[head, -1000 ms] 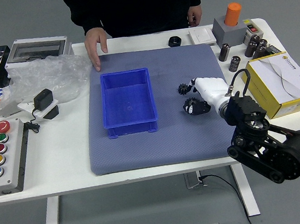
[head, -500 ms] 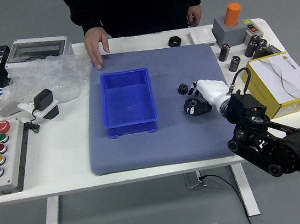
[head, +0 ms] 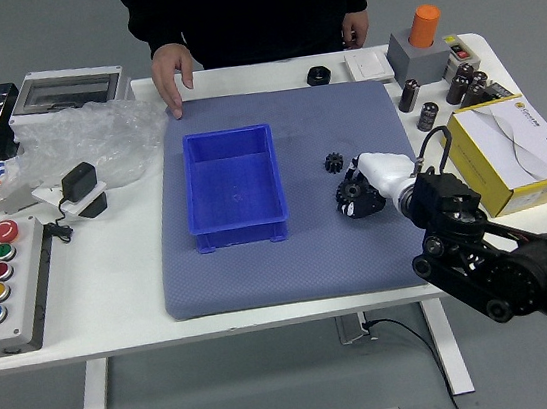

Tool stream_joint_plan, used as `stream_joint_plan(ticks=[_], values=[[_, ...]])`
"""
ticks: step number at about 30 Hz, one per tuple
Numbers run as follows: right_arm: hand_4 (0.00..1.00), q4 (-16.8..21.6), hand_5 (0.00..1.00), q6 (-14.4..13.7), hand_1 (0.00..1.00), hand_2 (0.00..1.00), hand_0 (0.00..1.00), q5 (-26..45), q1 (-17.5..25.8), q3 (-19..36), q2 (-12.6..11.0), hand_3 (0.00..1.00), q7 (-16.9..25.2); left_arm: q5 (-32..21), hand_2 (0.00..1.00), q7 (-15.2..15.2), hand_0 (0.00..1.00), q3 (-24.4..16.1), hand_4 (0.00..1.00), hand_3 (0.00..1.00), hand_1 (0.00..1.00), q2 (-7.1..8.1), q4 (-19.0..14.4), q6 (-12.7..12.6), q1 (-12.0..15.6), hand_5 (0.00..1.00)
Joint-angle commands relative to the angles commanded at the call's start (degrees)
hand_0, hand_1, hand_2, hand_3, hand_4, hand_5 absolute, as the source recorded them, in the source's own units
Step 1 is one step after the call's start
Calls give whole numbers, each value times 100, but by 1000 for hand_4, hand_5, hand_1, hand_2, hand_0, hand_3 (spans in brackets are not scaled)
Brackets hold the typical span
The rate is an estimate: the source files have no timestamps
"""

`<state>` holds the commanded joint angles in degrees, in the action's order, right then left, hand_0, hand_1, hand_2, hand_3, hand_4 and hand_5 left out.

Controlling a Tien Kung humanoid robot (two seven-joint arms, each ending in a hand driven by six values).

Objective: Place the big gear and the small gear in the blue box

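White, my right hand (head: 389,175) is grasping the big gear (head: 351,191), right of centre, fingers curling around it; the small gear (head: 334,162) is lying just above. Seemingly pickup 1 of 2, it's calling for lifting leftward to the blue box (head: 234,184). A person's hands (head: 173,74) are resting near the top.

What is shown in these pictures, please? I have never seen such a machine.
This is a humanoid robot, seen from a camera high on its own side, looking down; every picture uses this view. Its black right arm reaches over a white table; its left is out of view. The right hand is at the big gear; whether it grips is unclear. The small gear lies beside it, on a mat with the blue box. A person stands opposite.
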<state>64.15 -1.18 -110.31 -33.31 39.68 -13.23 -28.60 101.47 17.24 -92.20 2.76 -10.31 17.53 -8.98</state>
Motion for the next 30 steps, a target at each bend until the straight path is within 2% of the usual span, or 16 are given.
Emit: stream_joint_plan(ticks=[2, 3, 8, 9, 14, 15, 20, 21, 30], values=[[809, 6, 349, 0, 600, 671, 684, -25, -7, -28, 6, 683, -28, -3, 810, 0, 816, 1, 631, 841, 797, 1, 0, -1, -2, 294], [791, 8, 371, -6, 555, 633, 632, -37, -9, -43, 9, 664, -39, -4, 810, 0, 816, 2, 632, 841, 797, 2, 0, -1, -2, 294], [791, 11, 371, -39, 555, 633, 632, -130, -12, -106, 23, 664, -67, -10, 810, 0, 816, 1, 632, 841, 797, 0, 0, -1, -8, 294], [702, 10, 305, -48, 510, 579, 636, -151, -12, -117, 25, 645, -69, -12, 810, 0, 816, 2, 632, 841, 798, -1, 0, -1, -8, 294], [702, -4, 305, -138, 510, 579, 636, -261, -9, -156, 29, 645, -64, -31, 810, 5, 816, 15, 632, 841, 798, -6, 0, -4, -5, 294], [693, -7, 169, -155, 455, 505, 662, -273, -9, -158, 29, 589, -61, -34, 809, 5, 816, 17, 631, 841, 798, -6, 0, -5, -4, 294], [693, -20, 169, -257, 455, 505, 662, -321, -19, -159, 33, 589, -43, -46, 809, 4, 816, 24, 631, 841, 798, -5, 0, -7, -6, 294], [723, -24, 85, -270, 413, 449, 571, -325, -21, -159, 33, 510, -41, -46, 809, 4, 816, 24, 630, 840, 798, -5, 0, -8, -7, 294], [718, -41, 75, -343, 409, 433, 549, -322, -26, -117, 37, 486, -23, -59, 810, 5, 816, 29, 630, 840, 798, -7, 0, -7, -12, 294]])
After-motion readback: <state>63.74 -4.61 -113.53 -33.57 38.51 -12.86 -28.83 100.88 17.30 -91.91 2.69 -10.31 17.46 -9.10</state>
